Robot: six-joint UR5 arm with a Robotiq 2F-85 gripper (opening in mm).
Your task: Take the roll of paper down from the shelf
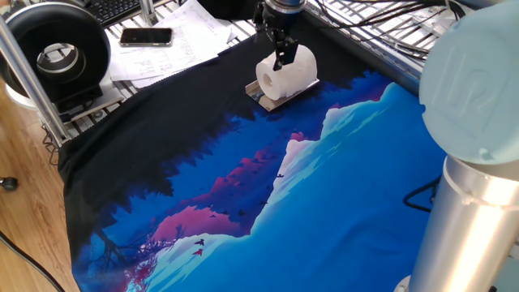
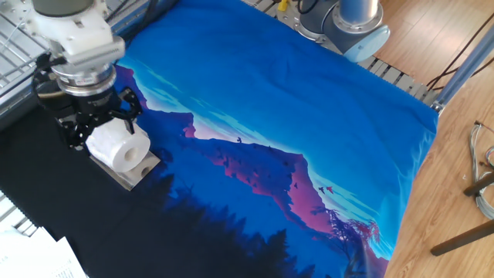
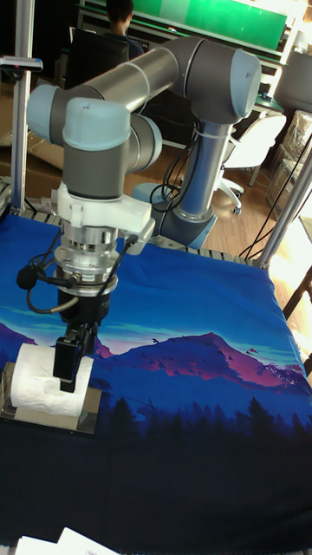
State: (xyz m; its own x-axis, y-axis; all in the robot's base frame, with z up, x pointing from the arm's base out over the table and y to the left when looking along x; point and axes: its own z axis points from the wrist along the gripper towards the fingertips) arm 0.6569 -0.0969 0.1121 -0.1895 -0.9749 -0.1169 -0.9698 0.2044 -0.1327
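Observation:
The white roll of paper [image 1: 297, 73] [image 2: 123, 151] [image 3: 35, 387] lies on its side on the shelf [image 1: 263, 99] [image 2: 136, 174] [image 3: 52, 420], a small shiny plate at the dark end of the printed cloth. My gripper [image 1: 281, 63] [image 2: 103, 136] [image 3: 68, 375] comes straight down onto the roll, with its black fingers on opposite sides and closed against it. One finger [image 3: 66, 364] covers the roll's front; the other is hidden behind. The roll's underside still looks in contact with the plate.
A blue and black landscape cloth [image 1: 324, 203] covers the table. Beyond the shelf lie papers [image 1: 182, 40], a phone [image 1: 146, 36] and a large black spool [image 1: 57, 49]. A wire rack [image 2: 15, 31] is beside the gripper. The arm's base [image 2: 343, 23] stands at the opposite edge.

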